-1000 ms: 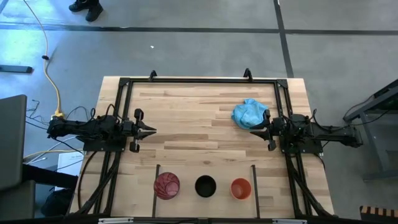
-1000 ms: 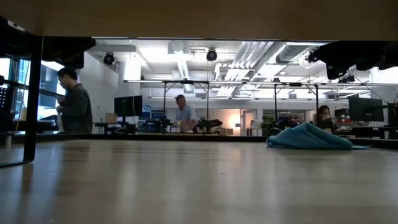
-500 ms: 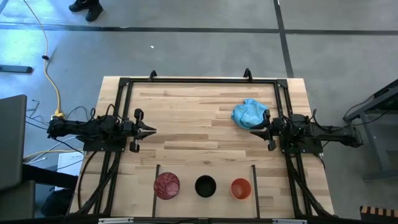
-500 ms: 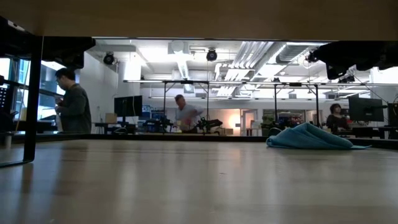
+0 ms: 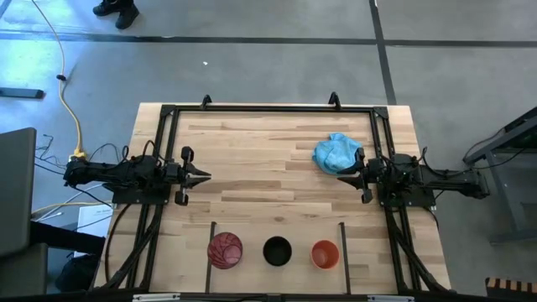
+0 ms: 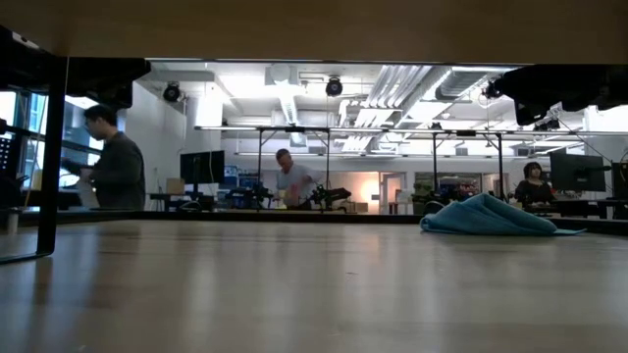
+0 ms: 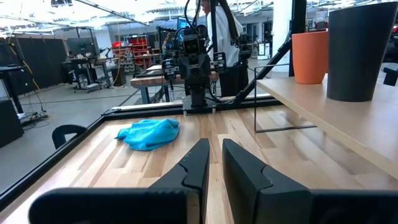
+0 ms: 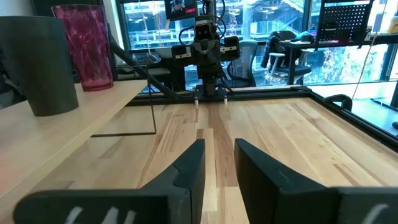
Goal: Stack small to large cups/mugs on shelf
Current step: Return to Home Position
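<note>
Three cups stand upright on their bases in a row on the shelf (image 5: 252,273), a light wood strip at the table's near edge. They are the red-pink cup (image 5: 225,250) at left, the black cup (image 5: 277,250) in the middle and the orange cup (image 5: 325,253) at right. My left gripper (image 5: 203,177) hangs level at the table's left side, its fingers almost together and nothing between them (image 7: 215,149). My right gripper (image 5: 342,176) hangs level at the right side with a narrow gap and nothing in it (image 8: 219,149). Both are well clear of the cups.
A light blue cloth (image 5: 336,153) lies crumpled on the table beside my right gripper, toward the far edge. Two thin black bars (image 5: 210,245) (image 5: 342,245) stand at the shelf's ends. A black frame (image 5: 268,109) runs along the table's far and side edges. People show in the room beyond.
</note>
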